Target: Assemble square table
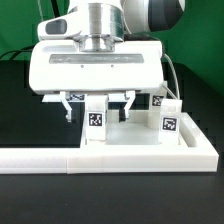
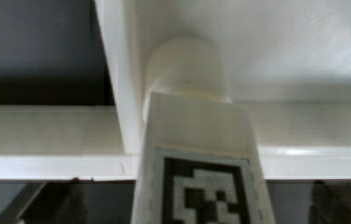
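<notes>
Here, in the exterior view, the arm's broad white wrist housing fills the upper middle and hides much of what lies behind it. Below it the end effector [image 1: 96, 103] hangs with its two white, dark-tipped fingers [image 1: 68, 108] on either side of an upright white leg [image 1: 96, 122], which bears a black-and-white tag on its front face. The fingers sit at the leg's upper part, not gripping it. A second leg [image 1: 168, 118], also tagged, stands upright toward the exterior view's right, apart from the first, with open room between them. A further small tagged piece [image 1: 157, 101] peeks out behind it, too hidden to identify. The legs rise from a low white surface that I take for the tabletop [image 1: 130, 138], though its outline merges with the long white barrier [image 1: 110, 157] running across the front, and I cannot tell where one ends and the other begins. The black desk [image 1: 30, 195] shows bare in front of the barrier and at the exterior view's left. The tags carry square patterns only; no readable writing shows.

In the wrist view, the leg [image 2: 198, 140] is close and blurred, with a rounded tip and part of a tag cut off by the frame edge. White ridges of the tabletop [image 2: 47, 130] cross behind it. The dark fingertips [image 2: 15, 205] are barely seen at the frame edge, cropped.
</notes>
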You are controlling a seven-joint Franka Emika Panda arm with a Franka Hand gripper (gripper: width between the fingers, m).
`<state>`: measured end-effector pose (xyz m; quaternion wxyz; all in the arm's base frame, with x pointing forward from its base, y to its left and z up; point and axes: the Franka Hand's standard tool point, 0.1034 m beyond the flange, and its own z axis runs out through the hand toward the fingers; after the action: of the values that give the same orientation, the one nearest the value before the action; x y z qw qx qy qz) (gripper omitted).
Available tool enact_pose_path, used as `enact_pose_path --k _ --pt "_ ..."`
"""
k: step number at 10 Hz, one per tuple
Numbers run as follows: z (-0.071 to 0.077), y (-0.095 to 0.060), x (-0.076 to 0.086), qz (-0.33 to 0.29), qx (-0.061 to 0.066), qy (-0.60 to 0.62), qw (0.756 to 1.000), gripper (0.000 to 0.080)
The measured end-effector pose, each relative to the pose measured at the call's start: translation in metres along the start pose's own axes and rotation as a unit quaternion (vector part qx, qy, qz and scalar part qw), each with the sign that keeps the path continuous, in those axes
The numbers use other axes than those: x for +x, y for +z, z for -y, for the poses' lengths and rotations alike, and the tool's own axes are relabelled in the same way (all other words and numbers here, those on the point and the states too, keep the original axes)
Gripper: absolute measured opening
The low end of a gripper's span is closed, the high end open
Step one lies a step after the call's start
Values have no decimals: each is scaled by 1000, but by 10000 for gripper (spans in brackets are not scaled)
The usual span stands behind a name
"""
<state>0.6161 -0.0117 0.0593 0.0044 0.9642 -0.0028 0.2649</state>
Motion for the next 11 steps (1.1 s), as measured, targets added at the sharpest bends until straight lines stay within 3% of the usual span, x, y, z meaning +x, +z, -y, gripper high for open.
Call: enact_pose_path --k 2,6,7,8,9,10,11 --pt "0 -1 0 2 1 2 1000 648" --pt "1 -19 15 14 14 15 1000 648" --pt "2 -21 17 36 25 27 999 648" --pt "-4 -22 22 35 23 37 998 648" --pt "-1 -20 18 59 33 53 996 648" --pt "6 -20 16 110 56 68 990 648" --pt "7 -21 21 120 62 68 989 648"
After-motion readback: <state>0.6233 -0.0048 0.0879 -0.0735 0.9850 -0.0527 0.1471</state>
